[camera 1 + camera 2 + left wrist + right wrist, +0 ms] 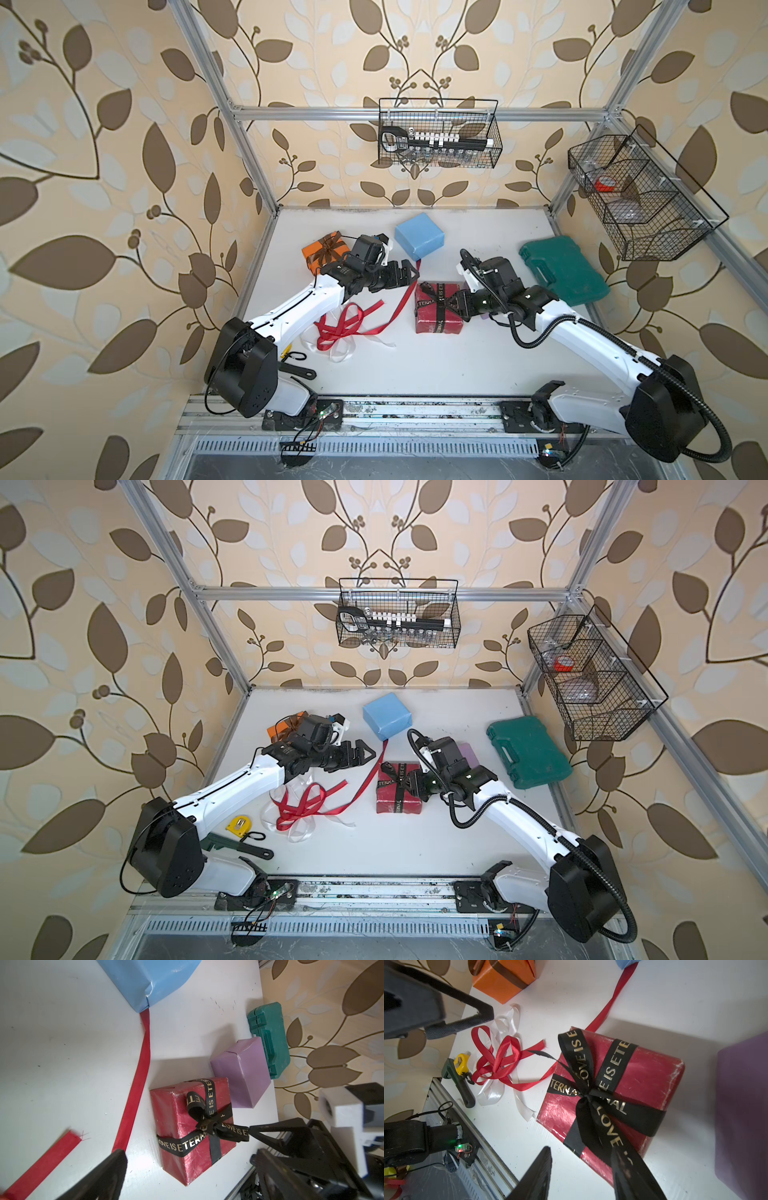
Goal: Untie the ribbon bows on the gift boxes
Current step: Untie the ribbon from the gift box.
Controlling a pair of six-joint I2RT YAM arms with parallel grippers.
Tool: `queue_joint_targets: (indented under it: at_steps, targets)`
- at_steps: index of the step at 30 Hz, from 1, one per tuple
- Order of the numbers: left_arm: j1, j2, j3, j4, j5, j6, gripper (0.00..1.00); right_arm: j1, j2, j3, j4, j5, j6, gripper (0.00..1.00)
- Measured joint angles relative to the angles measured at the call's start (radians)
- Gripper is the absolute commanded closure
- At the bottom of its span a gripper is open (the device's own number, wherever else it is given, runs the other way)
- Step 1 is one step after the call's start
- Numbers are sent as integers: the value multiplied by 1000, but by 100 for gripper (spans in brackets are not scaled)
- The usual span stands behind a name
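Two of the four bows look undone from where I stand. The light blue box [419,236], at the back centre of the counter [457,365] in both top views, is bare. The red ribbon [144,1053] runs out from under its near corner and ends in a loose tangle at the lower left of the counter, heaped over the slack white ribbon [494,1095]. The lilac box [243,1072] is bare too. In the top views it is mostly hidden behind the right arm, just right of the dark red box [650,1076].

That dark red box sits mid-counter, and its black lettered bow [588,1093] is still knotted. The right tool [455,305] is at the box's right edge with one tail [234,1130] of the bow lying along one finger. Its fingers stand apart, so I'd say the tail isn't pinched yet. The left tool [406,272] hangs wide open and empty above the counter, just left of the same box, near the red ribbon's straight run.

The orange box [313,254], at the upper left of the counter behind the left arm, has its brown bow [331,242] still tied. By my reckoning the job is half done: the black bow is being worked on, and the brown one comes after it.
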Motion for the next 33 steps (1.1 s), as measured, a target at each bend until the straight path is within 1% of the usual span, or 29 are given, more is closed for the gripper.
queue_joint_targets:
  at_steps: [4,6,7,8,10,11,18,22,27,28,32,33]
  targets:
    - [0,3,-13,33,34,-18,10,6,34,1,3,-2,-10,69]
    - [0,18,-19,51,51,-27,12,9,50,2,11,-3,-12,81]
    - [-1,27,-23,59,55,-32,13,10,58,2,16,-3,-14,85]
    - [-2,35,-29,66,59,-38,13,11,67,5,19,-4,-17,88]
    - [-2,50,-37,71,72,-44,14,12,84,12,22,-4,-24,90]
    - [-4,56,-38,72,75,-47,13,12,89,16,22,-4,-26,100]
    - [-44,111,-19,81,82,-75,14,12,89,18,22,2,-37,100]
    - [-80,156,11,86,89,-97,19,12,76,18,18,9,-38,100]
    - [-102,204,38,104,111,-126,38,12,31,18,2,22,-50,93]
    - [-105,212,42,107,117,-131,44,12,24,18,0,24,-53,91]
    - [-106,243,67,117,139,-140,64,12,20,18,-8,31,-57,91]
    - [-106,248,71,119,143,-143,66,12,19,18,-9,31,-58,91]
